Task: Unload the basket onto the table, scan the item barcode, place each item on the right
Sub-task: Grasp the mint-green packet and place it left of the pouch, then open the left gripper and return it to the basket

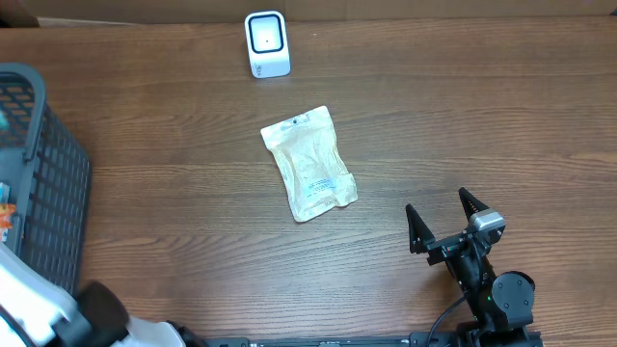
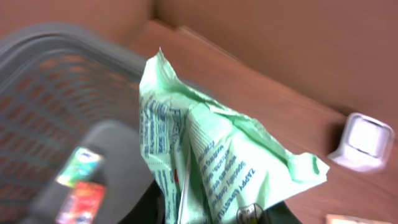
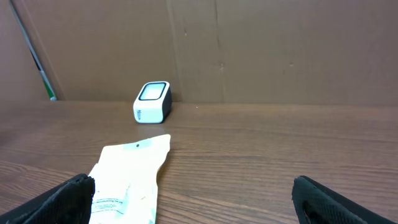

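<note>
Left pincer (image 2: 214, 214) clamps the bottom of a crinkled green plastic packet (image 2: 211, 155), upright over the grey mesh basket (image 2: 62, 40). Mid-frame, a flat pale pouch (image 1: 308, 164) lies on the wood-grain worktop (image 1: 482, 116), boxy white scanner (image 1: 266, 43) beyond at top. Right pincer (image 1: 436, 204), lower right, gapes wide.

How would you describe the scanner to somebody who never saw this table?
Start from the wooden table and look along its far edge. There stands the scanner, a small white box with a window, upright, unlike the flat pale pouch lying mid-table.
</note>
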{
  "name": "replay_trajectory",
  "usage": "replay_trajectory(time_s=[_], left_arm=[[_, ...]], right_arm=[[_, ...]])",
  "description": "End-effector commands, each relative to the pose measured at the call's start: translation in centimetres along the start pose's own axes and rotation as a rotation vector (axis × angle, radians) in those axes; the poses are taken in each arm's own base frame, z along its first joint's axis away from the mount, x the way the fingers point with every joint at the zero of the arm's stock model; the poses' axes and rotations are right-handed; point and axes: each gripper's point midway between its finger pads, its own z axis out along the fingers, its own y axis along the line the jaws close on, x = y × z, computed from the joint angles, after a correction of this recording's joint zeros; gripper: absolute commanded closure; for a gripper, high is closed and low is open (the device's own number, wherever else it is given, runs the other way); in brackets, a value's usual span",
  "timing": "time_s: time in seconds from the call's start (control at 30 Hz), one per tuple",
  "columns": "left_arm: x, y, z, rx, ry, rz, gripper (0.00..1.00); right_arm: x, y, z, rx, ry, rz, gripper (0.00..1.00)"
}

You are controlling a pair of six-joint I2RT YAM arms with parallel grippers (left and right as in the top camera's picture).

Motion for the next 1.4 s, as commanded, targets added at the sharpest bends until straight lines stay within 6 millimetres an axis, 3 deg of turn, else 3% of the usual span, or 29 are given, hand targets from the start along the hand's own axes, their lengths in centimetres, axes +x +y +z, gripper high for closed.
replay_trajectory(time_s=[0.0, 0.1, 0.23, 0.37, 0.53, 0.67, 0.9, 1.03, 1.07, 1.17, 1.37], left_arm=[[1.3, -7.8, -4.6, 0.161, -0.025, 0.092, 0.9], [4.2, -13.0, -5.2, 0.272, 0.065, 0.18, 0.9], [9.8, -18.9, -4.0, 0.398, 0.261, 0.296, 0.92], [15.3, -22.2, -1.6, 0.444, 0.446, 0.384, 0.92], [26.0, -23.9, 4.6, 0.357, 0.77, 0.456, 0.92], [31.5, -24.2, 8.1, 0.315, 0.889, 0.465, 0.92], [38.9, -23.3, 12.5, 0.216, 1.041, 0.412, 0.91], [40.0, -23.0, 13.2, 0.194, 1.073, 0.405, 0.82], [40.0, -23.0, 13.2, 0.194, 1.072, 0.405, 0.72], [39.9, -23.1, 13.3, 0.195, 1.065, 0.399, 0.56], [39.5, -23.3, 13.2, 0.198, 1.058, 0.397, 0.51]], right_arm=[[0.2, -0.1, 0.0, 0.001, -0.002, 0.002, 0.0], [0.2, -0.1, 0.0, 0.001, -0.002, 0.002, 0.0], [0.2, -0.1, 0.0, 0.001, -0.002, 0.002, 0.0], [0.2, -0.1, 0.0, 0.001, -0.002, 0.002, 0.0], [0.2, -0.1, 0.0, 0.001, -0.002, 0.002, 0.0], [0.2, -0.1, 0.0, 0.001, -0.002, 0.002, 0.0], [0.2, -0.1, 0.0, 0.001, -0.002, 0.002, 0.0], [0.2, -0.1, 0.0, 0.001, -0.002, 0.002, 0.0], [0.2, -0.1, 0.0, 0.001, -0.002, 0.002, 0.0], [0.2, -0.1, 0.0, 0.001, -0.002, 0.002, 0.0], [0.2, -0.1, 0.0, 0.001, -0.002, 0.002, 0.0]])
